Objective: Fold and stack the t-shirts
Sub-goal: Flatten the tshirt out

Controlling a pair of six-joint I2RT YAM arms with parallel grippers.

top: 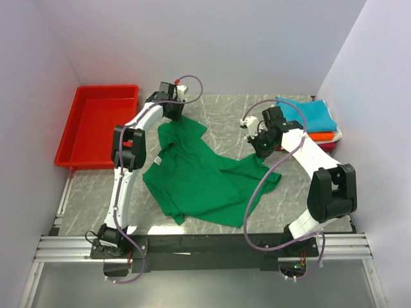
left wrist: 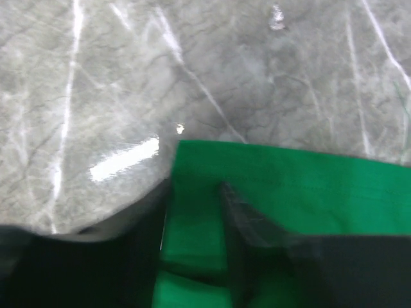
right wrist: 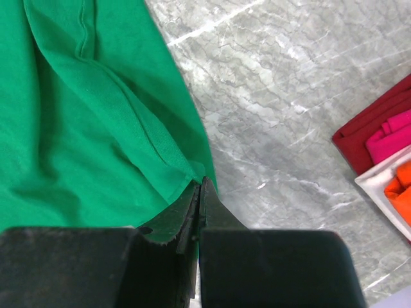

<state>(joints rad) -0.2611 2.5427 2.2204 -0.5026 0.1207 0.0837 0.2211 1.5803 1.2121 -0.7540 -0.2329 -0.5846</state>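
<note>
— Two grippers are at the green t-shirt, yes? Where does it lie?

— It lies spread and wrinkled in the middle of the grey marble table, between the two arms, its white neck label facing up. The left gripper is at the far left corner of the cloth, near the red tray. The right gripper is at the right edge.

— Do they hold it?

— The right one does: in its wrist view the jaws are pressed together on the hem, pinching the edge of the green cloth. About the left one I cannot tell. In its wrist view (which is quite blurred) green cloth sits between the two dark fingers, but whether they squeeze it is not clear.

— And the other shirts?

— They are folded in a pile at the far right corner, well apart from the green one. The teal shirt is on top and the orange shirt is under it. White and red cloth shows at the pile's edge.
</note>
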